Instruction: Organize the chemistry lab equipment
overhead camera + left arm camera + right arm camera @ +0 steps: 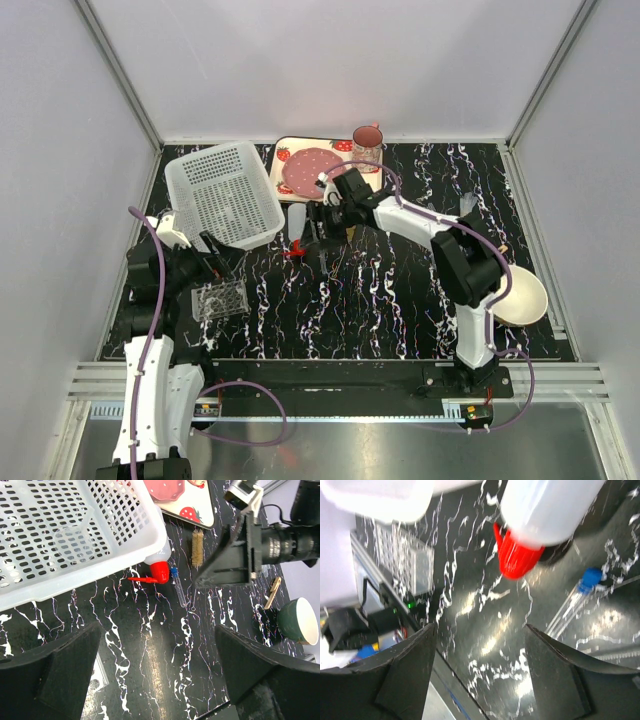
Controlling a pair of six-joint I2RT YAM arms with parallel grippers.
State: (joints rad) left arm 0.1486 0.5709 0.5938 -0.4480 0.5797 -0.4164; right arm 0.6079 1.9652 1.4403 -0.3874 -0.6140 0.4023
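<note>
White bottle [547, 510], red spouted cap [160, 573], on its side (left gripper [157, 647], right gripper [479, 635]: jaws apart, empty).

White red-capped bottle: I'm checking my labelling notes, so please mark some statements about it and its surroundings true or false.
1. The small white plastic bottle with the red cap lies on the black marbled table beside the white perforated plastic basket. True.
2. The right tool is clamped on that bottle. False: it is open and holds nothing.
3. The clear plastic grid rack sits inside the basket. False: it rests on the table, outside the basket.
4. A thin clear tube with a blue cap lies beside the red cap. True.
5. The left tool grips a wooden stick. False: it is open and empty.
</note>
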